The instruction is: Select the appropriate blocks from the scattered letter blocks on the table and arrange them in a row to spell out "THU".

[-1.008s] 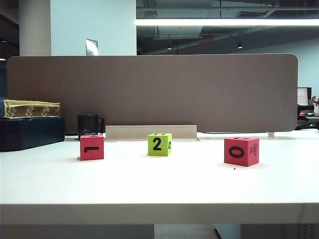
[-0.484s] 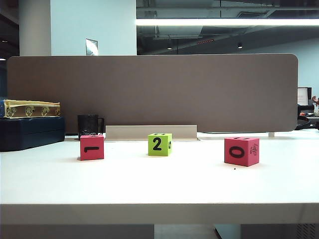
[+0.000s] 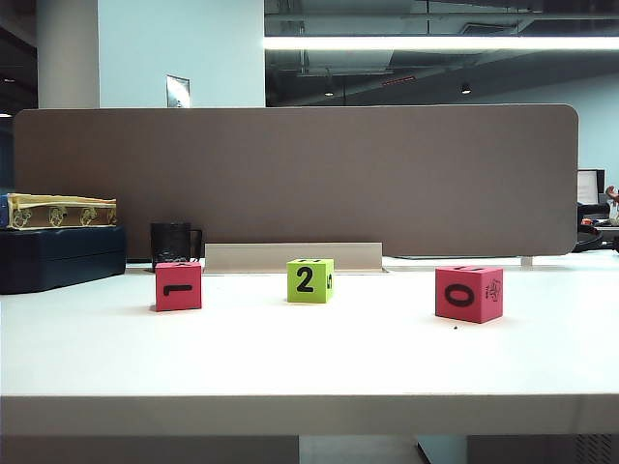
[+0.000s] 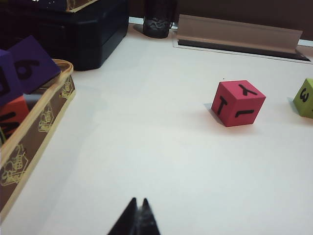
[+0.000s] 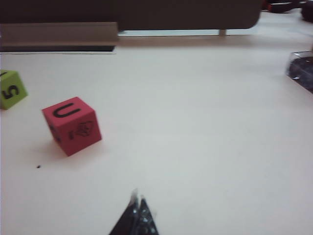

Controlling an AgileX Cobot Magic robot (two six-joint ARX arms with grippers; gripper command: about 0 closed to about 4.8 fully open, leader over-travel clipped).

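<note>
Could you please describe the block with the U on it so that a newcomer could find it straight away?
On the white table, in front of the brown partition, three blocks stand in a loose row. The U block is the one farthest right. It is red like the left block, but its front shows a 0, not a 1.

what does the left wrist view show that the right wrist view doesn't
Only the left wrist view: the shut left tool, the red block marked T and Y, a box of purple blocks, the black mug.
Only the right wrist view: the shut right tool, the red block with U on top.
Both: the green block, the white table.
</note>
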